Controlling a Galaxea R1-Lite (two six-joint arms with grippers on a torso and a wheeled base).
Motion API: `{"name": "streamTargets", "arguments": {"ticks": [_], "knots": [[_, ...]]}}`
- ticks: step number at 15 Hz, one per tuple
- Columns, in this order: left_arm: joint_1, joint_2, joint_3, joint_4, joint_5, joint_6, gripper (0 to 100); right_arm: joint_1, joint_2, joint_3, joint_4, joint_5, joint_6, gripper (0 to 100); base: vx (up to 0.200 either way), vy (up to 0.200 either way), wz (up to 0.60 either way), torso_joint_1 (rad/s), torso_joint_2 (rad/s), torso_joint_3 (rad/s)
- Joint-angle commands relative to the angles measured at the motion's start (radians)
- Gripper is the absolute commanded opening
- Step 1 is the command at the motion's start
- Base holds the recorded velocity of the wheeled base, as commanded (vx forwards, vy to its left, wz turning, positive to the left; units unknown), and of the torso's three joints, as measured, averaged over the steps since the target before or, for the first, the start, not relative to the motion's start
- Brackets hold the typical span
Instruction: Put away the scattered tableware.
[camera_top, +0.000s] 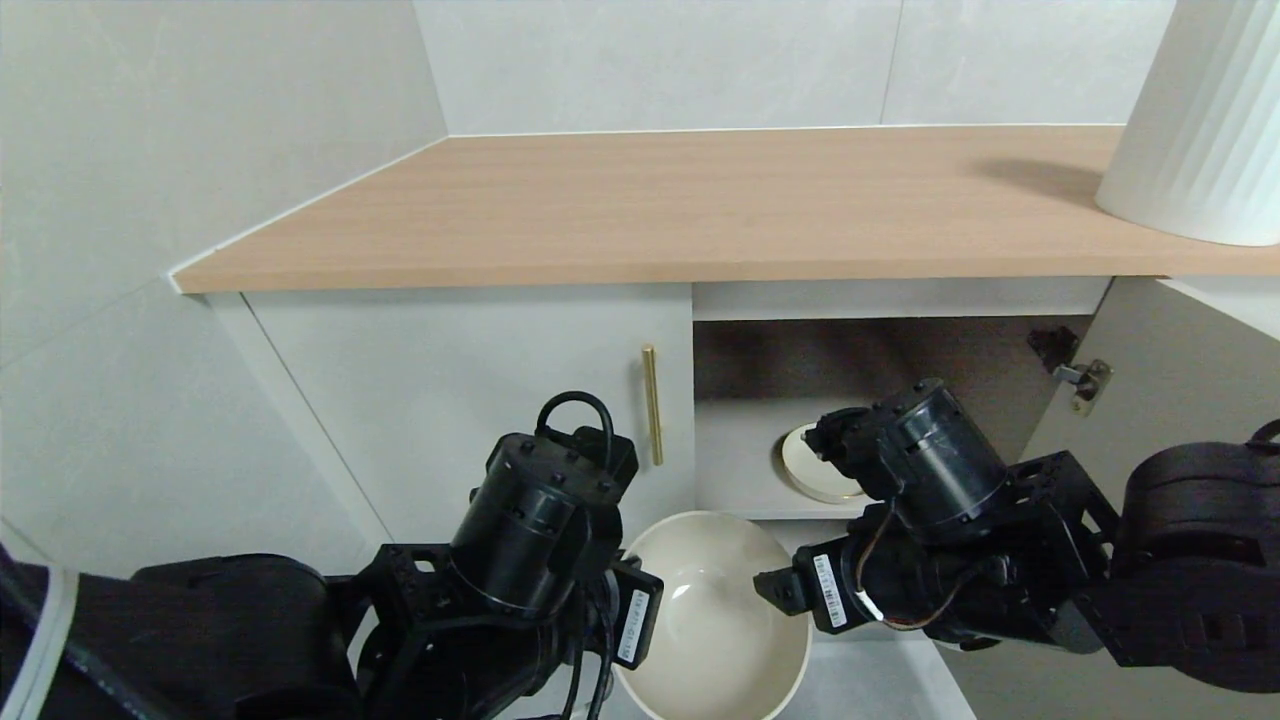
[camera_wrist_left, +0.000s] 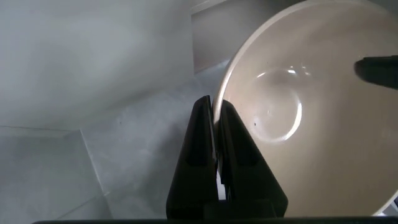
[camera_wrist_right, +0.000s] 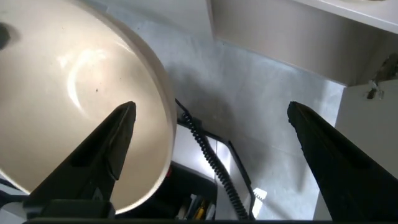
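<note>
A cream bowl (camera_top: 715, 620) hangs in front of the cupboard, below its open half. My left gripper (camera_top: 625, 600) is shut on the bowl's left rim; in the left wrist view its fingers (camera_wrist_left: 214, 134) pinch the edge of the bowl (camera_wrist_left: 298, 112). My right gripper (camera_top: 775, 590) stands open at the bowl's right rim. In the right wrist view the right gripper (camera_wrist_right: 211, 130) straddles the rim of the bowl (camera_wrist_right: 62, 87), one finger (camera_wrist_right: 106, 155) over the bowl's inside, the other outside. A pale plate (camera_top: 815, 470) lies on the cupboard shelf behind the right arm.
The cupboard's right door (camera_top: 1150, 420) stands swung open; the left door with its gold handle (camera_top: 650, 405) is closed. Above runs a wooden worktop (camera_top: 700, 200) with a white ribbed vessel (camera_top: 1200, 130) at the far right. A coiled cable (camera_wrist_right: 205, 155) hangs below the bowl.
</note>
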Motion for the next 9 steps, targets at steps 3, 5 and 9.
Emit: {"name": "streamTargets", "arguments": {"ticks": [3,5,9], "knots": [[-0.004,0.001,0.002,0.002,0.001,0.000,0,0.007,0.008,0.000,0.000,0.000,0.000,0,0.000,0.000,0.00,0.000,0.00,0.000],[-0.004,0.001,0.002,0.002,0.001,0.000,0,0.007,0.006,0.002,0.000,0.000,0.000,0,0.000,0.000,0.00,0.000,0.00,0.000],[-0.004,0.001,0.002,0.002,0.002,0.000,0,0.008,0.006,0.002,0.000,0.000,0.000,0,0.000,0.000,0.00,0.000,0.00,0.000]]}}
